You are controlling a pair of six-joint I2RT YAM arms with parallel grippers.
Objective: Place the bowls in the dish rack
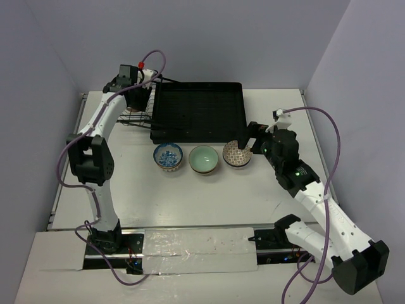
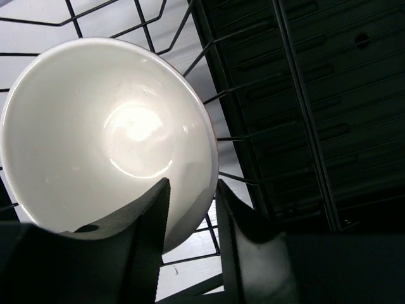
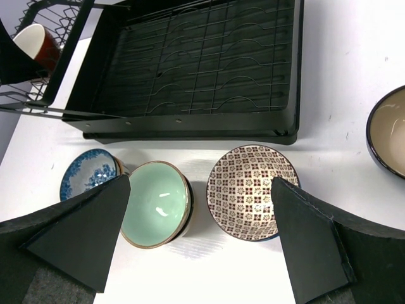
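1 white bowl rim between left jaws

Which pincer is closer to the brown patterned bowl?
Right. The right pincer hangs open just above the brown patterned bowl; the left pincer is far off at the wire basket.

White bowl in dish rack basket, four bowls beside tray
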